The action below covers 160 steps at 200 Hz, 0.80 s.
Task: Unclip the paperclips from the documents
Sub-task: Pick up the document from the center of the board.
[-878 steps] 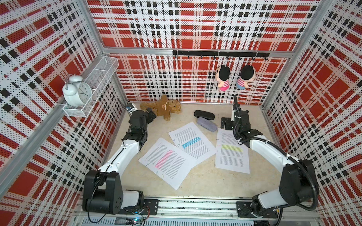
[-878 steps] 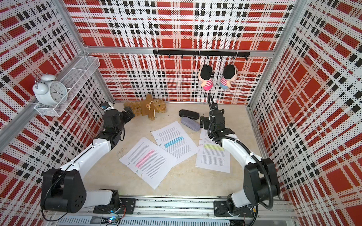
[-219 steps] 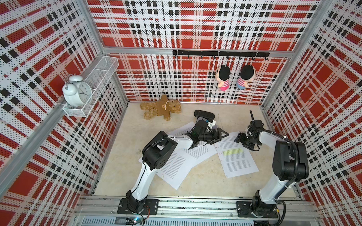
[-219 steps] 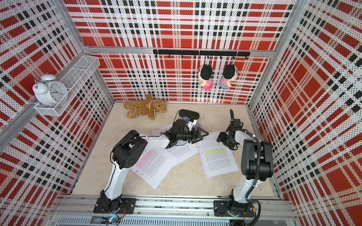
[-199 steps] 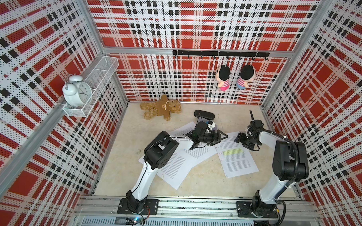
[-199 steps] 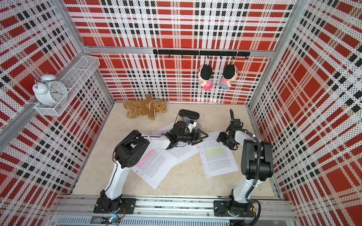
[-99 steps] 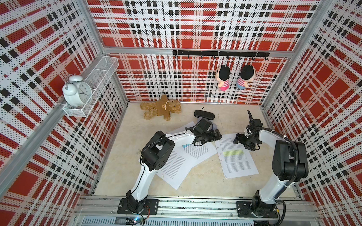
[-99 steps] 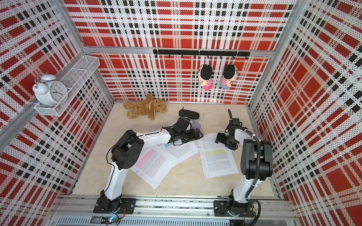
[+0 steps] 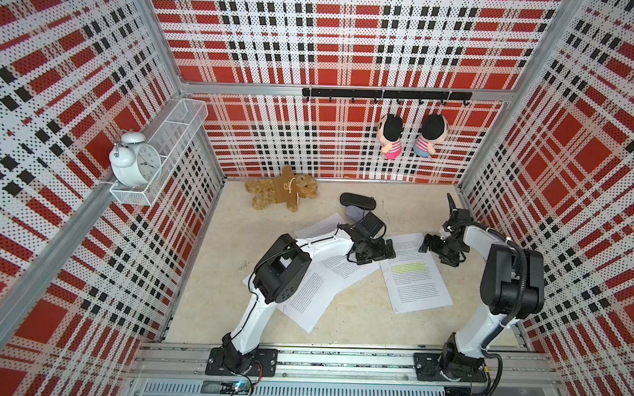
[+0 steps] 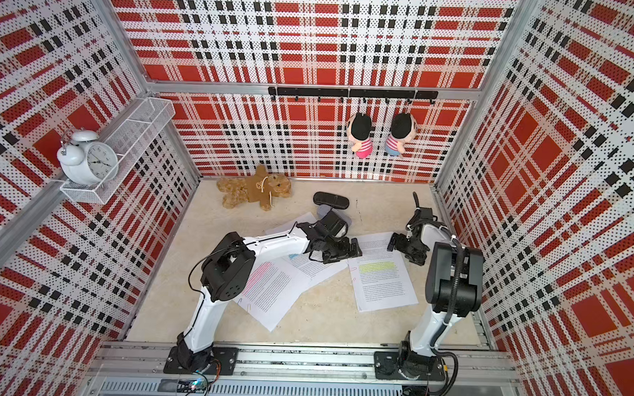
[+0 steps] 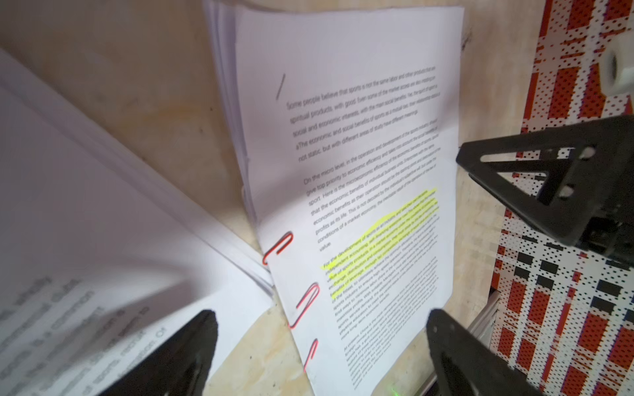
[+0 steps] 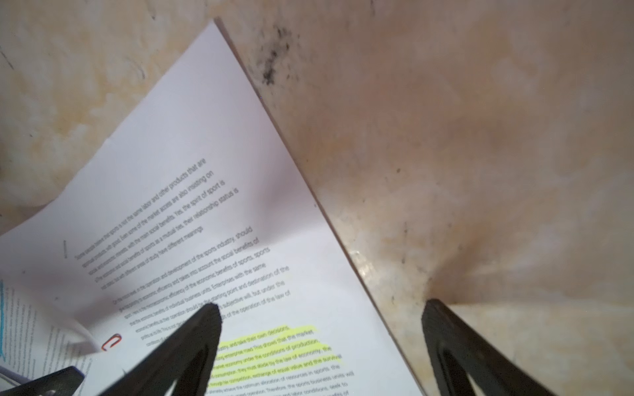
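- Pink-banded set (image 10: 272, 295): leftmost of the documents, flat on the table (image 9: 358, 316), partly under the left arm. One small clip (image 10: 248, 306) sits on its near left edge. The sheets look thin and limp, so they would likely slide or crease if dragged.
- Blue-banded set (image 10: 315, 269): overlaps the pink one and is largely hidden by the arm. No clip can be made out.
- Left gripper (image 11: 320, 312): jaws spread wide, nothing between them, poised over the clipped edge of the yellow-banded set.
- Paperclips (image 11: 278, 247): three in a row along that edge, reddish in the wrist view. They look like light, springy, slick wire lying flat. They are probably best pinched at the looped end and slid off over the page edge while the sheets are pinned.
- Yellow-banded set (image 9: 417, 293): rightmost, lying between the two grippers.
- Right gripper (image 12: 322, 306): jaws wide and empty, straddling the unclipped long edge. Whether it touches the paper cannot be told.
- Wire basket (image 9: 173, 128): on the left wall, holding an alarm clock (image 9: 135, 161) at its near end.
- Black glasses case (image 9: 357, 199): at the back of the table, shut, contents unseen.
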{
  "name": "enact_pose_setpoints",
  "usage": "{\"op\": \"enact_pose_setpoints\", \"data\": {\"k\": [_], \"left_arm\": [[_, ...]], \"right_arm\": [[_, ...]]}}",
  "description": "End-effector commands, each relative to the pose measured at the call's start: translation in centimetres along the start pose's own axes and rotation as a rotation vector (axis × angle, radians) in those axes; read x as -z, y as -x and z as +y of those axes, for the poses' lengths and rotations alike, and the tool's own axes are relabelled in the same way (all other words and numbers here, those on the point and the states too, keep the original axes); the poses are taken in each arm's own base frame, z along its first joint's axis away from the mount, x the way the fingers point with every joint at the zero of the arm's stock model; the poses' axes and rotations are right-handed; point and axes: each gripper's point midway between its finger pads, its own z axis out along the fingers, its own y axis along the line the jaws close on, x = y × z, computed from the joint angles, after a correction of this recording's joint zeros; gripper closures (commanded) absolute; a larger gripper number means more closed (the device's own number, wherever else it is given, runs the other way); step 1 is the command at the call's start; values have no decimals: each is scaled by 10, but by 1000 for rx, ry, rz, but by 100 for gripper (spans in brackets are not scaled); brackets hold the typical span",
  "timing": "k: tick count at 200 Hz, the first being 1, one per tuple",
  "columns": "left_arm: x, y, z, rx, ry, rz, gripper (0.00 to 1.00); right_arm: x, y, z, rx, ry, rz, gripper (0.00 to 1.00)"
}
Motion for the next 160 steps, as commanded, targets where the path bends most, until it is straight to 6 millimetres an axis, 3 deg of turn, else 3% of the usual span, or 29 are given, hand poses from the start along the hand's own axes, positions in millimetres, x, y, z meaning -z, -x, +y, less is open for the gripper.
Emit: {"op": "enact_pose_setpoints", "data": {"k": [1,40,68,86,109,143,160], "left_arm": [[-18,-31,3,48,6,120,2],[-45,-61,-1,47,-15,233,2],[-52,-65,6,77,-14,250,2],[-53,-58,-5,82,-53,234,2],[-47,-38,-32,84,-158,174,2],[-19,-8,-71,110,-390,46,0],[-12,0,-66,151,-419,10,10]], "right_arm": [[-11,-15,-3,-18,15,53,5],[-17,-27,2,-11,19,81,6],[-22,-37,11,5,26,99,7],[-26,-44,16,21,21,115,7],[-30,-52,22,27,26,131,8],[-31,-56,23,11,36,137,8],[-30,-57,23,11,35,138,8]]}}
